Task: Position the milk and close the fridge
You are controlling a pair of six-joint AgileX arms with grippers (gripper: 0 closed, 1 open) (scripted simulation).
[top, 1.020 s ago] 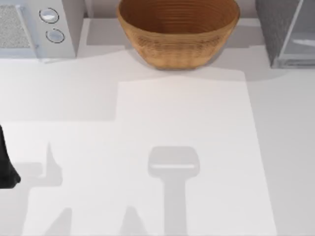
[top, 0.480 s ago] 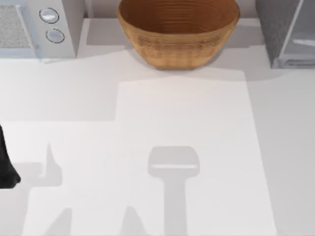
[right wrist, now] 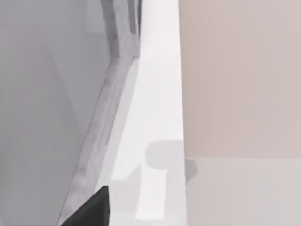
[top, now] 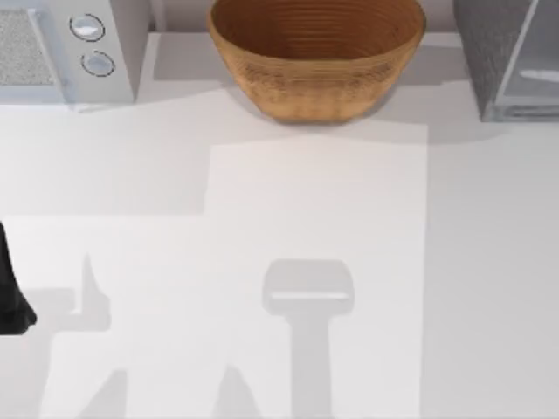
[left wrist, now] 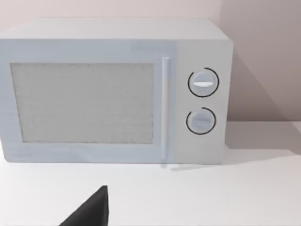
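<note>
Top view: the fridge (top: 511,57) is standing at the table's (top: 314,209) far right corner, its speckled grey side facing inward and its pale door panel angling off toward the right edge. A woven basket (top: 316,61) is sitting at the far middle, and a white microwave (top: 65,48) with two round knobs is occupying the far left corner.

The left arm (top: 10,292) is showing as a dark shape at the table's left edge, parked. Its wrist view is facing the microwave front, with one dark fingertip (left wrist: 91,209) poking in; jaw state: cannot tell.

The right wrist view is running close along the fridge's grey surface (right wrist: 47,108), one dark fingertip (right wrist: 91,209) showing; jaws: cannot tell. The milk's position cannot be told.
</note>
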